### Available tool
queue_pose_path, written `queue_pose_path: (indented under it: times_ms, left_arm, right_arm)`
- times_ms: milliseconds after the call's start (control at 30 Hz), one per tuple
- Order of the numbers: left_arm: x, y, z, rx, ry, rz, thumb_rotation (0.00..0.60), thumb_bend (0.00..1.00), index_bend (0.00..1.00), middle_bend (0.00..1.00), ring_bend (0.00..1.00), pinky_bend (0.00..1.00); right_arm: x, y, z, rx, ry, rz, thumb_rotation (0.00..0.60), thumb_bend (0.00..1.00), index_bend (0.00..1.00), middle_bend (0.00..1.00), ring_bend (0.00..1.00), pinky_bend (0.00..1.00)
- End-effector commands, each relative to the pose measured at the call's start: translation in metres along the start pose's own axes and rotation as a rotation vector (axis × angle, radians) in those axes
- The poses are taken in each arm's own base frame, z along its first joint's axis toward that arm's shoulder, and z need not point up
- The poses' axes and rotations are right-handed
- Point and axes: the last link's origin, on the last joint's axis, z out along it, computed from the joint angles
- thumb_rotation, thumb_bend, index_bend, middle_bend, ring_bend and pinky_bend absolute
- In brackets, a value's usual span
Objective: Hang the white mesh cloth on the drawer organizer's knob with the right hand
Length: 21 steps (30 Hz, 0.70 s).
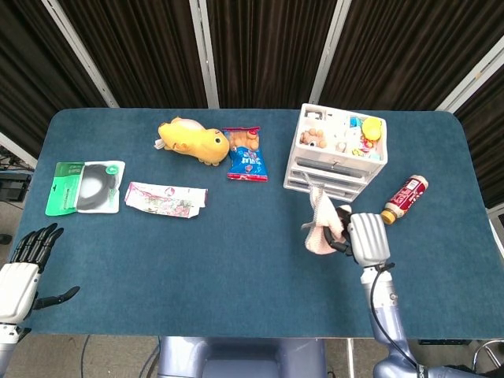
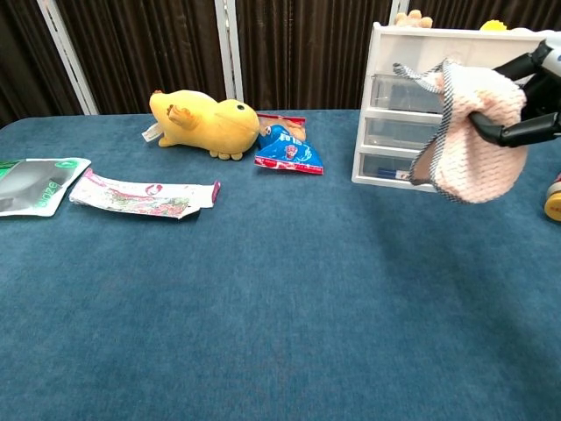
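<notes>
The right hand [image 1: 367, 238] grips the white-pink mesh cloth [image 2: 469, 132] in the air, near the white plastic drawer organizer [image 1: 339, 154]; next, I think, its loop must go over the knob

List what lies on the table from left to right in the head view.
green-and-white pouch → pink printed packet → yellow plush toy → blue snack bag → white mesh cloth held by the right robot hand → brown bottle. The drawer organizer is left out, since it overlaps the cloth's span.
</notes>
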Motion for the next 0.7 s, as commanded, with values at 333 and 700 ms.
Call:
queue_pose_path:
  times_ms: [333, 700]
  left_arm:
    - [0.0, 0.0, 0.001, 0.005, 0.0, 0.004, 0.6, 0.0, 0.0, 0.0, 0.0, 0.0]
    - [-0.001, 0.0, 0.001, 0.006, -0.002, 0.004, 0.6, 0.0, 0.0, 0.0, 0.0, 0.0]
  right_arm:
    - [0.002, 0.023, 0.015, -0.091, 0.01, -0.022, 0.6, 0.48, 0.74, 0.99, 0.97, 1.0]
    - [0.007, 0.032, 0.017, -0.123, 0.027, -0.021, 0.6, 0.48, 0.74, 0.99, 0.97, 1.0]
